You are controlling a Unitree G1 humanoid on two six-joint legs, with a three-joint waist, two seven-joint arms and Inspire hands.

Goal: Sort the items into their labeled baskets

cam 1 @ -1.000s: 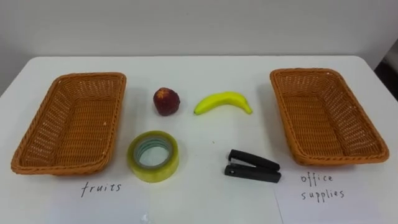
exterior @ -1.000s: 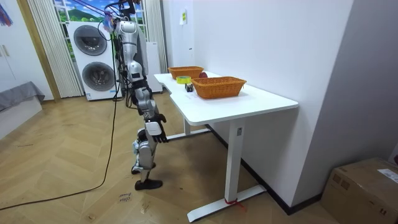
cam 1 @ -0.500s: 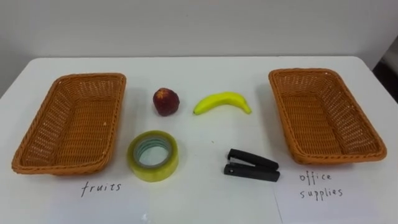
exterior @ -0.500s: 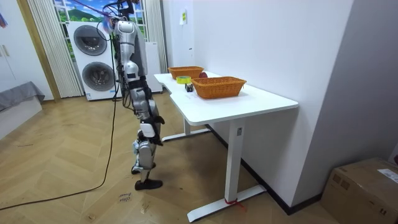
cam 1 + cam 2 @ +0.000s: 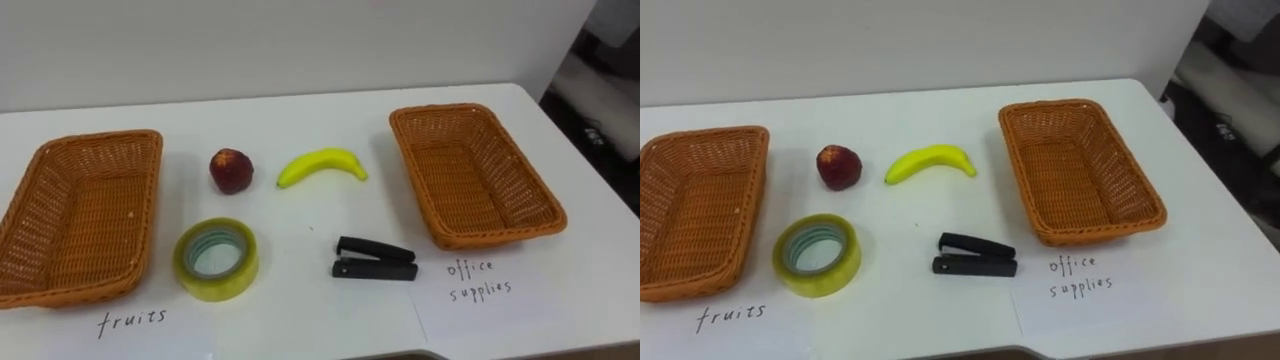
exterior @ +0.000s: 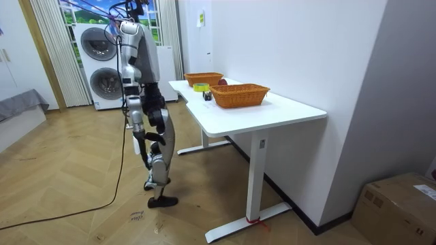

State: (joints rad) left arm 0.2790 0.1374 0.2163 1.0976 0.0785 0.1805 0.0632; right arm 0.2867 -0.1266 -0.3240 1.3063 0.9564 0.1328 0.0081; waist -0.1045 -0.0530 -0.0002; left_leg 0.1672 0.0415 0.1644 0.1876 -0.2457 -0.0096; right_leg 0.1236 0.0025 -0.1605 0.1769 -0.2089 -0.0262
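Observation:
On the white table lie a dark red apple, a yellow banana, a roll of yellowish tape and a black stapler. An empty wicker basket on the left has "fruits" handwritten in front of it. Another empty wicker basket on the right is marked "office supplies". In the room view the robot stands upright at the table's long side. Its arms hang down, with the right hand and left hand low beside its body.
The table's right edge runs close past the right basket, with dark floor beyond it. A wall stands behind the table. Washing machines are behind the robot in the room view.
The eye view has swung to the right, so everything sits further left in it. In the room view the robot has turned its upper body. The things on the table have not moved.

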